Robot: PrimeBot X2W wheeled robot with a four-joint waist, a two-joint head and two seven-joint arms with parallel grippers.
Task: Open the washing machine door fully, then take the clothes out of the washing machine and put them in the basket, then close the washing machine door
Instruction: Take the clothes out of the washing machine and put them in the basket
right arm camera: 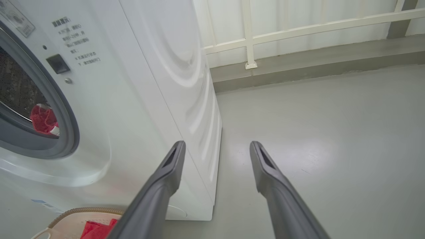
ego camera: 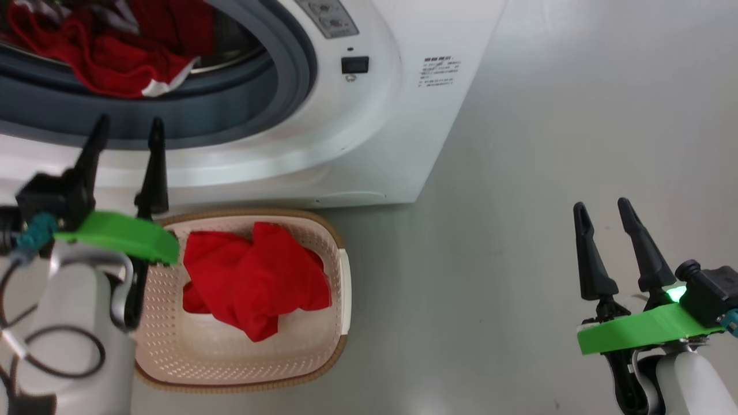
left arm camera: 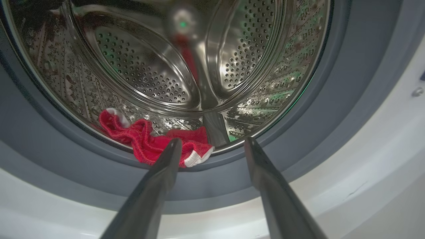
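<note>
The washing machine [ego camera: 369,115] takes up the far left of the scene, its white front facing the robot. Its round mouth is ringed by a grey gasket [left arm camera: 332,99], with the perforated steel drum [left arm camera: 146,73] behind it. Pale grey floor [ego camera: 548,173] spreads to the right of the machine and nearer. The basket [ego camera: 341,271] stands on the floor just in front of the machine's foot, below the mouth, with its brown rim close to the white panel. Some of the clothes [ego camera: 253,276] lie in a red heap inside the basket, toward its far side. A second red piece [ego camera: 115,63], with white trim, lies at the near lip of the drum, partly draped onto the gasket. The left gripper [ego camera: 129,120] hangs above the basket's left edge, in front of the lower gasket. Its two dark fingers are spread wide with nothing between them, and they point toward the red piece in the drum. The right gripper [ego camera: 602,204] is well off to the right over bare floor, likewise spread wide and empty.
</note>
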